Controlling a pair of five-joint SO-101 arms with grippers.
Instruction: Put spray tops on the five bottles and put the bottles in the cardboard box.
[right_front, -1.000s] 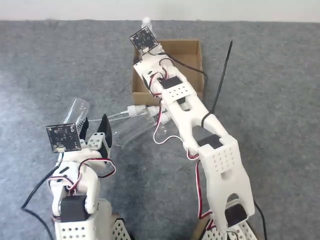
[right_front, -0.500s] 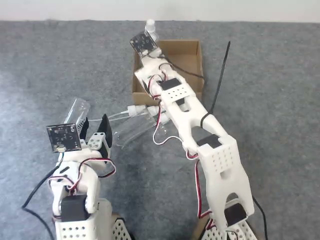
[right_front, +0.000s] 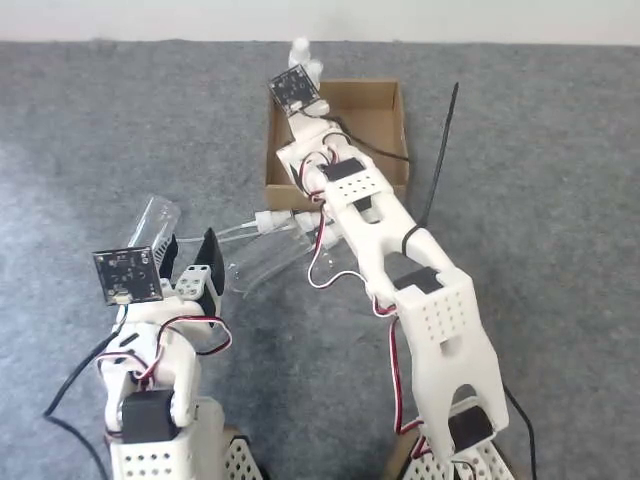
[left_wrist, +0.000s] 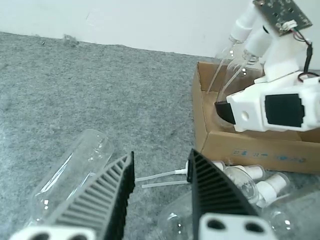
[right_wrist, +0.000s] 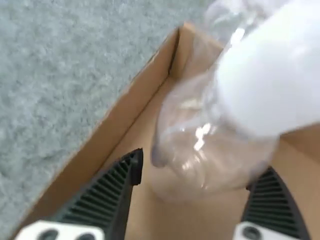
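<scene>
Progress: partly done, by estimate two bottles of five boxed; cardboard box stands on the grey carpet at the far side of the table, the right arm reaching over it; right claw is down inside the box with its jaws apart, one either side of a capped bottle, a sliver of gap showing at one jaw, so it looks let go rather than clamped; this bottle is clear plastic with a white spray top fitted, leaning up in a far corner of the box; a second capped bottle appears just beside it in the left wrist view; outstanding: a bare bottle lies on its side on the carpet with no top on; another bottle lies near it, just beside the loose spray tops, which trail thin dip tubes and rest in front of the box; whether a third bottle lies among them cannot be told; left claw hangs over this group, jaws apart, gripping nothing; remaining work, as judged: capping and boxing the bottles outside.
</scene>
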